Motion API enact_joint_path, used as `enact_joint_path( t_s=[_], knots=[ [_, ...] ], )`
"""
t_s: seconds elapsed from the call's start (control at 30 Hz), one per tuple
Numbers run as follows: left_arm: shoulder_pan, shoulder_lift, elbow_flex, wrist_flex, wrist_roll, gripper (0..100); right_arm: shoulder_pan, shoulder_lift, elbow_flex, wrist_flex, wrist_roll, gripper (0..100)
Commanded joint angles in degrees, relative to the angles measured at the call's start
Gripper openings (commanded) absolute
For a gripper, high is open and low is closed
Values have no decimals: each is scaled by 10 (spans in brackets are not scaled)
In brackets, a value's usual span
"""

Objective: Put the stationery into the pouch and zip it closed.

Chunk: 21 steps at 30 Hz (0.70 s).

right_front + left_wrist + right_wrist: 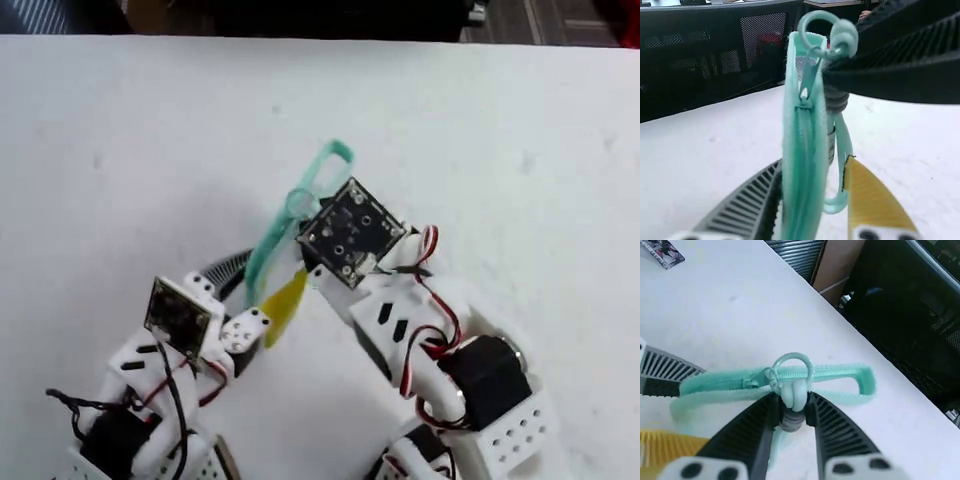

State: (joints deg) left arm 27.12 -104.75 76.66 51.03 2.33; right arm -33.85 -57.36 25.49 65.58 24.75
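Note:
The teal pouch (pixel 272 240) stands on its edge above the white table, held between both arms. My left gripper (pixel 262 276) is shut on the pouch's lower part, with the grey ribbed finger (pixel 747 202) on one side and the yellow finger (pixel 867 200) on the other. My right gripper (pixel 792 401) is shut on the teal zipper pull (pixel 792 390), just under its ring (pixel 791 367), with a grey ribbed piece also between the black fingers (pixel 752 432). The slider (pixel 747 384) sits partway along the zipper, and the mouth beyond it still gapes open. What is inside the pouch is hidden.
The white table (pixel 500 130) stretches bare to the left, right and far side of the arms. Its far edge (pixel 300 36) borders dark chairs and boxes. A small printed card (pixel 662 252) lies far off on the table.

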Motion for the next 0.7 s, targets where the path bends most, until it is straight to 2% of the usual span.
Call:
enact_joint_path(
  t_s=[0.0, 0.1, 0.17, 0.27, 0.4, 0.67],
  knots=[
    [4, -1, 34, -75, -7, 133, -6, -7, -28, 1, 31, 17],
    [4, -1, 77, -144, -8, 37, -6, -7, -29, 1, 36, 17],
    [4, -1, 88, -165, -8, 23, -5, -7, -29, 0, 37, 17],
    [5, -1, 87, -156, -8, 20, -1, -7, -27, -17, 40, 17],
    [5, -1, 87, -154, -8, 21, 15, 22, -26, -73, 89, 17],
    [5, -1, 62, -110, -25, 21, 21, 116, -32, -109, 91, 17]
  ],
)
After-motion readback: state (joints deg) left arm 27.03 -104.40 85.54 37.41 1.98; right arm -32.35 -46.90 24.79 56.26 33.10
